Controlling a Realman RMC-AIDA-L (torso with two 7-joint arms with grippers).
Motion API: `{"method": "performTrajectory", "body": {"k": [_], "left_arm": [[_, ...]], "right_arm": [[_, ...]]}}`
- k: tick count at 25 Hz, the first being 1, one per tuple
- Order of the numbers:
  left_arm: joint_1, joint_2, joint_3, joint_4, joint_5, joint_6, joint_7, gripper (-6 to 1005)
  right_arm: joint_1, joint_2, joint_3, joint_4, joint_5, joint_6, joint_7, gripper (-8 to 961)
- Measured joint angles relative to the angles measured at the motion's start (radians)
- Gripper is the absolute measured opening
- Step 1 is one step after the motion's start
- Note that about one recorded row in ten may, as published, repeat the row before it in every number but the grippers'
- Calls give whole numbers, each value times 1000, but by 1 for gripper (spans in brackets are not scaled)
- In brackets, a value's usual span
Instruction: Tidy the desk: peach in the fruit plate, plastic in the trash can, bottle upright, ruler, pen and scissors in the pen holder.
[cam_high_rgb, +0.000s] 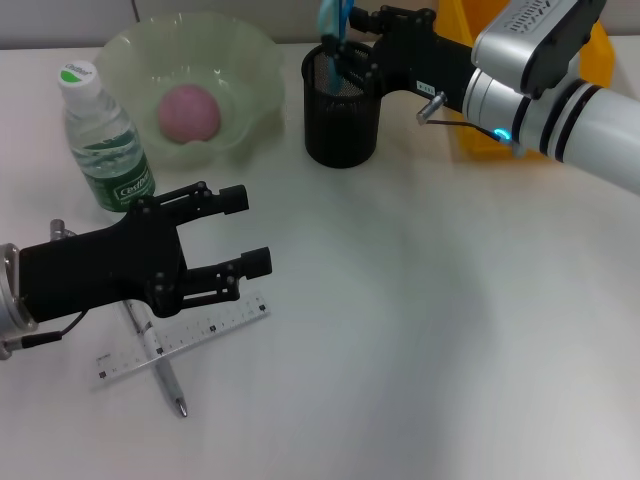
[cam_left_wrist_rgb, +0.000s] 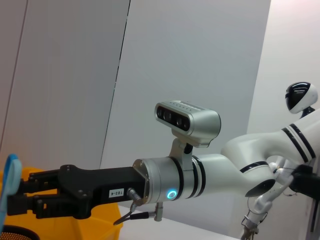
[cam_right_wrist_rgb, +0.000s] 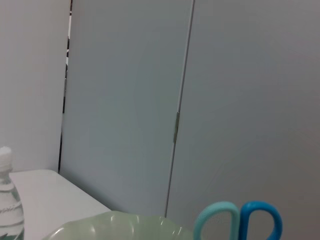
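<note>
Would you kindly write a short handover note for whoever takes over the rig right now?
Right gripper: opening to let go of scissors, blades in the pen holder.
Left gripper: open, above ruler and pen.
Done: peach in plate; bottle upright.
Left: release scissors; ruler and pen into holder. Plastic bottle visible.
</note>
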Motion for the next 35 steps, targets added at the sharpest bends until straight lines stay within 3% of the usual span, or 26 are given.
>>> {"method": "performTrajectory", "body": {"k": [7,13,19,23,28,33,34,35], "left_arm": [[4,4,0,0,5,9,0,784],[5,8,2,0,6,25,0,784],[6,14,6,0,7,37,0,784],[7,20,8,0,9,47,-2,784],[6,33,23,4,13,54,-37,784],[6,40,29,15,32,52,-64,785],[10,43,29,17,33,52,-68,785],[11,44,29,17,33,52,-68,785]], "right_arm": [[-15,0,14,-7,9,-9,16,467],[-36,0,21,-14,38,-55,38,666],[-131,-1,45,-98,50,-227,189,665],[-219,-13,41,-180,48,-406,342,665],[-299,-53,31,-332,-166,-607,527,665],[-294,-97,39,-379,-536,-742,592,665],[-294,-97,39,-379,-536,-742,592,665],[-294,-101,41,-398,-635,-747,604,665]]}}
